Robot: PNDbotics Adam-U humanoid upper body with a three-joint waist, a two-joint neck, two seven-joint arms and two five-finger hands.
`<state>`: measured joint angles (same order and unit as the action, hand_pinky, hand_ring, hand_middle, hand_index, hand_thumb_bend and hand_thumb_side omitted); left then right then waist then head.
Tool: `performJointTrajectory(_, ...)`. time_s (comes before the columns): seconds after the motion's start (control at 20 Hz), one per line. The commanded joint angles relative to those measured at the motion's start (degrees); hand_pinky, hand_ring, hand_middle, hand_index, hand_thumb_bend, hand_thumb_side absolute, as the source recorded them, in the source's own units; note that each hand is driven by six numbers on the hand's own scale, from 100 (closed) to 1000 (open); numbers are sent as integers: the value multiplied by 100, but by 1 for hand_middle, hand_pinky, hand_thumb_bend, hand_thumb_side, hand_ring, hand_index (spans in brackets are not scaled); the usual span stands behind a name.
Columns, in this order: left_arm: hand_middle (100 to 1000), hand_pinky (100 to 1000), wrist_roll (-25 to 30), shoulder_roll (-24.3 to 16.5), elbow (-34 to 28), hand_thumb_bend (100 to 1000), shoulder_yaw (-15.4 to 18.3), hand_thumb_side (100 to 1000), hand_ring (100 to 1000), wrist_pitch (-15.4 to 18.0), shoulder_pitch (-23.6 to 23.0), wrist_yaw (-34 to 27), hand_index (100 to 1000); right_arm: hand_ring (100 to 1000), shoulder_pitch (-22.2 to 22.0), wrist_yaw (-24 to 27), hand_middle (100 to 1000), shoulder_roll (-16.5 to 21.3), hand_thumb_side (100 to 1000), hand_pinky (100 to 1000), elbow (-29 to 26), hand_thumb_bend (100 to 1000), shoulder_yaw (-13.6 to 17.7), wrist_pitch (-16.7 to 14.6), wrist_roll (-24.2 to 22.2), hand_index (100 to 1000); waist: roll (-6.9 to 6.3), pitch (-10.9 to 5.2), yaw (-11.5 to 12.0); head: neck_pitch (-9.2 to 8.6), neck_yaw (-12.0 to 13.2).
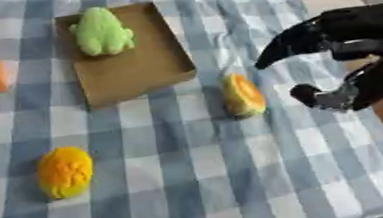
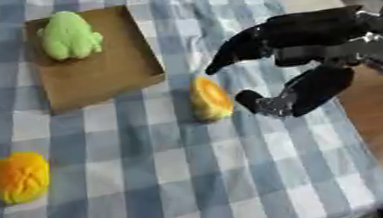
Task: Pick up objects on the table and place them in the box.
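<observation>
Checked tablecloth (image 1: 193,181): right hand (image 2: 301,65), spread and empty, hovers just right of an orange toy (image 2: 209,99) (probably about to grasp it).

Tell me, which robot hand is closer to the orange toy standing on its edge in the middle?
The right hand. It hangs open just right of the orange toy, not touching it. The left hand shows in neither view.
</observation>
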<state>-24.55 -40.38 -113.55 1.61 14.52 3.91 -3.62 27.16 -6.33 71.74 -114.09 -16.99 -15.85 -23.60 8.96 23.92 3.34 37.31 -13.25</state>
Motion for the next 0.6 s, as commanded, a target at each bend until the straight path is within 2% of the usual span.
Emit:
performJointTrajectory(0.05,805,904,30,-178,-104,100,26,680,718,13,49,-6,869,873,202,152,840,24,786,825,-50,100,-6,288,-180,941,-39,-97,25,-10,-39)
performJointTrajectory(0.35,805,904,62,-138,-104,100,7,683,718,3,79,-27,869,883,454,-36,852,-195,788,829,-48,100,-171,854,-305,961,-56,-78,103,-42,-102)
performJointTrajectory(0.6,805,903,82,-100,-104,100,-3,685,718,-7,101,-50,869,894,584,-332,863,-379,736,835,37,100,-256,1309,-306,974,-70,-59,153,-68,-137)
